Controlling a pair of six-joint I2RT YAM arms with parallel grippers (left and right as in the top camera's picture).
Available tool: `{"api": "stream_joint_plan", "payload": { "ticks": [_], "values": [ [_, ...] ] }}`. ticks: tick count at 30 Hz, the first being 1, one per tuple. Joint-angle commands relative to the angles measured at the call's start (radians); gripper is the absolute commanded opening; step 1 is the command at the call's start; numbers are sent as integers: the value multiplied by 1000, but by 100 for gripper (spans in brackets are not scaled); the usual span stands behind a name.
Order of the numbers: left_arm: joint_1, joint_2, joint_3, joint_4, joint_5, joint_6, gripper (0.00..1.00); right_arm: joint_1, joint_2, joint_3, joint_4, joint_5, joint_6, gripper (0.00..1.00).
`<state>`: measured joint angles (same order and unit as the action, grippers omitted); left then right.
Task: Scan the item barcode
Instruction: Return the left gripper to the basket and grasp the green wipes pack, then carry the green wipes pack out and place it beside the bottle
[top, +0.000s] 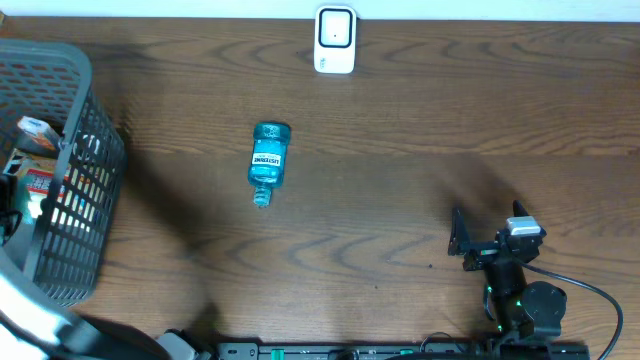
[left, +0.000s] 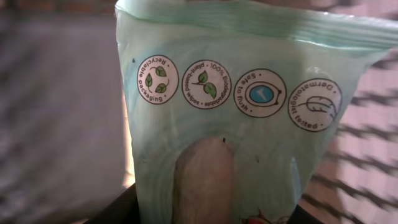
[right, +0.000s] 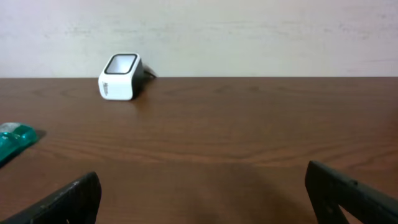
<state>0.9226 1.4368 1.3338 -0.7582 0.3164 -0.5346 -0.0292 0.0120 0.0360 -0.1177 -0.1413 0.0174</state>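
- Left wrist view: left gripper (left: 211, 214) was closed partway on a pale green soft plastic pack (left: 249, 124), high up at the grey plastic mesh basket (top: 95, 190) at the left end of the brown wooden bench (top: 400, 150).
- Step, as judged: placing the item in the basket. The next move calls for letting it go there.
- Right gripper (right: 202, 183) was wide, empty and parked near the front.
- A blue mouthwash bottle (top: 268, 160) lay mid-bench.
- No barcode was visible, the fingers were cut off in frame, and the pack was hidden in the overhead view.
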Motion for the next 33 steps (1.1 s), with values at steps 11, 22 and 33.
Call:
{"api": "stream_joint_plan", "payload": {
  "ticks": [11,22,33],
  "values": [
    [-740,-340,9,105,48,52,47,5,-5,-5,0,1,-8,99],
    [-1365,95,9,143,-410,52,48,5,-5,-5,0,1,-8,99],
    [-1400,495,9,215,-349,32,48,5,-5,-5,0,1,-8,99]
  ]
}}
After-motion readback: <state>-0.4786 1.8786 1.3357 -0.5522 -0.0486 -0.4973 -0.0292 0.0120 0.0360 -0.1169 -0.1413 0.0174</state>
